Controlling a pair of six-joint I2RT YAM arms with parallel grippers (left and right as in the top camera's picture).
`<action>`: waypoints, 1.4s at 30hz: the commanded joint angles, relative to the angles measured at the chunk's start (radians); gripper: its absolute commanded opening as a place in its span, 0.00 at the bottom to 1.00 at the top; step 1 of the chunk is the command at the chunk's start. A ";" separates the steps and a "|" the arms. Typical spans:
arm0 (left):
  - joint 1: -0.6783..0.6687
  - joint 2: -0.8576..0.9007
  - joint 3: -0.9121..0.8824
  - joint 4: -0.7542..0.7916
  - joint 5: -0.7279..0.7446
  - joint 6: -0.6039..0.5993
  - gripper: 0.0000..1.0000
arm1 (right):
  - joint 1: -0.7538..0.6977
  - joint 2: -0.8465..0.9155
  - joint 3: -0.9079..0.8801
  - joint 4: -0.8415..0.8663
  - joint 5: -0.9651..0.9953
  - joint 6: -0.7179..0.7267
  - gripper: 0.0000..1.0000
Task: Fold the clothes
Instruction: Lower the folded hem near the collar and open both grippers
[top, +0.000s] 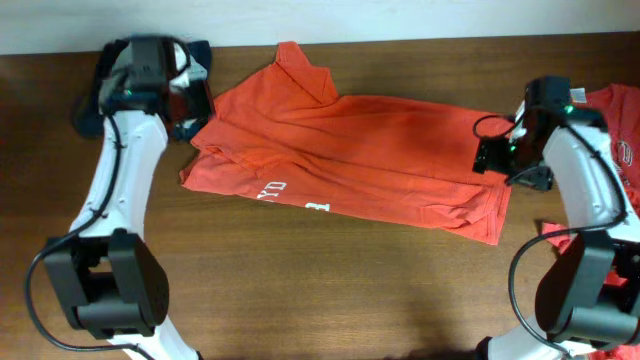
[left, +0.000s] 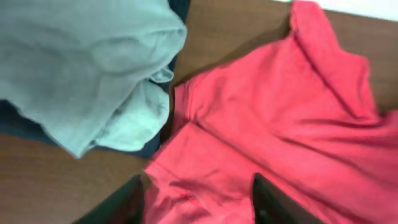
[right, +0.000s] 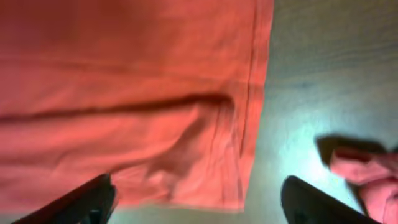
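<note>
An orange-red T-shirt (top: 360, 150) lies folded lengthwise across the middle of the table, with white lettering (top: 290, 195) showing along its front edge. My left gripper (top: 192, 108) hovers at the shirt's left, sleeve end. In the left wrist view it (left: 199, 200) is open, its dark fingers (left: 132, 200) apart over rumpled shirt cloth (left: 273, 124) and gripping nothing. At the shirt's right hem my right gripper (top: 493, 155) is wide open (right: 199, 202). The hem corner (right: 205, 162) lies rumpled beneath it.
More orange-red clothes (top: 620, 120) lie at the table's right edge, and a scrap (right: 367, 174) sits beside my right gripper. A grey-green garment (left: 81, 68) on dark blue cloth lies at the back left, next to my left gripper. Bare wood (top: 330, 290) runs along the front.
</note>
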 joint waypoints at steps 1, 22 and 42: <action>-0.032 -0.002 0.071 -0.097 0.045 0.012 0.31 | 0.000 -0.004 0.076 -0.110 -0.048 -0.033 0.81; -0.152 0.255 0.063 -0.333 -0.025 -0.021 0.01 | 0.078 -0.003 -0.260 -0.046 -0.209 -0.073 0.04; -0.153 0.321 0.063 -0.291 -0.025 -0.021 0.02 | 0.083 -0.003 -0.308 0.122 0.041 0.245 0.49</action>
